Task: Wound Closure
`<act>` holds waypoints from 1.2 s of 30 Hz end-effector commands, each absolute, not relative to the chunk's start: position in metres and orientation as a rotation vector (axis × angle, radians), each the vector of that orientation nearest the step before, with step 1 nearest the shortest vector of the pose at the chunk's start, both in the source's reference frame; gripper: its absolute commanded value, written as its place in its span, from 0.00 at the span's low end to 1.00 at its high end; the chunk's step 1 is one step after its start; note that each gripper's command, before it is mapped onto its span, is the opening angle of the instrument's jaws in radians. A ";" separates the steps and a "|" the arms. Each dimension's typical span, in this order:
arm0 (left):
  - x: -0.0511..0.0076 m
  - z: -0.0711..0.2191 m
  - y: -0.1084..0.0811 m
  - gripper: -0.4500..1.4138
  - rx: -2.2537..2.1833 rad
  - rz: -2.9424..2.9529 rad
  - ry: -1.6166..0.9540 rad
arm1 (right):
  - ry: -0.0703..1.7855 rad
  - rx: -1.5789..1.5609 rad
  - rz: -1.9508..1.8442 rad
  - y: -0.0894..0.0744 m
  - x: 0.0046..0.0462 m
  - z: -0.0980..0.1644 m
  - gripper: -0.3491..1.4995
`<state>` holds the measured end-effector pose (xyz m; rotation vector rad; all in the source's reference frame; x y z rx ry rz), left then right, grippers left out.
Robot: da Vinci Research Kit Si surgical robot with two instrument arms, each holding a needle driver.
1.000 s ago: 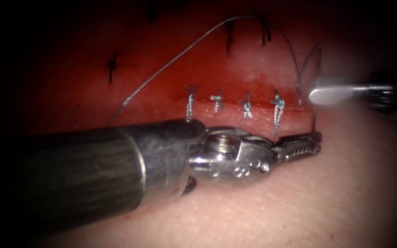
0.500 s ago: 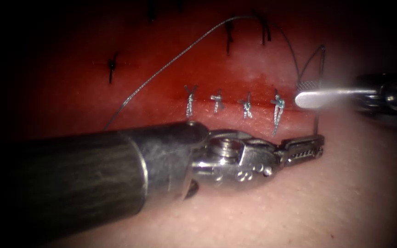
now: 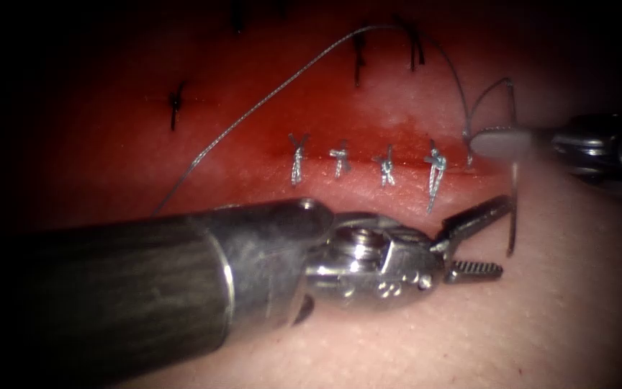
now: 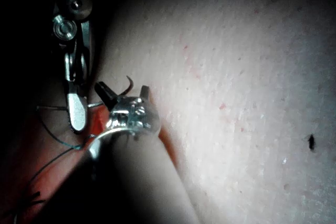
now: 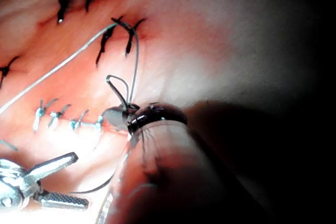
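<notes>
Pale tissue [image 3: 556,302] fills the foreground, and nearest over it the left pincer [image 3: 494,236] stands spread and holds nothing. Just beside its tips hangs the lower end of the needle [image 3: 512,216], free over the tissue at the right end of the cut [image 3: 361,162]. A little farther, the right pincer [image 3: 487,142] is pressed together on the needle, about mid-curve as far as I can judge. I cannot trace the needle's upper end behind it. This reads as a handover to the right tool. To do it well, grip firm and square so the curve cannot swivel, and keep the left jaws clear of the thread [image 3: 282,83]. Beyond, the cut carries four knotted stitches [image 3: 386,167] amid red fluid [image 3: 253,144], and thread arcs over them toward the dark far stitches [image 3: 358,61]
</notes>
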<state>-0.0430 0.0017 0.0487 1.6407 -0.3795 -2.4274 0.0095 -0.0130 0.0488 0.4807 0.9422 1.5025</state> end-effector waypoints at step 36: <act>-0.0430 0.059 0.009 0.00 1.330 -3.015 0.414 | 1.489 0.007 0.690 -0.009 0.0120 0.047 0.00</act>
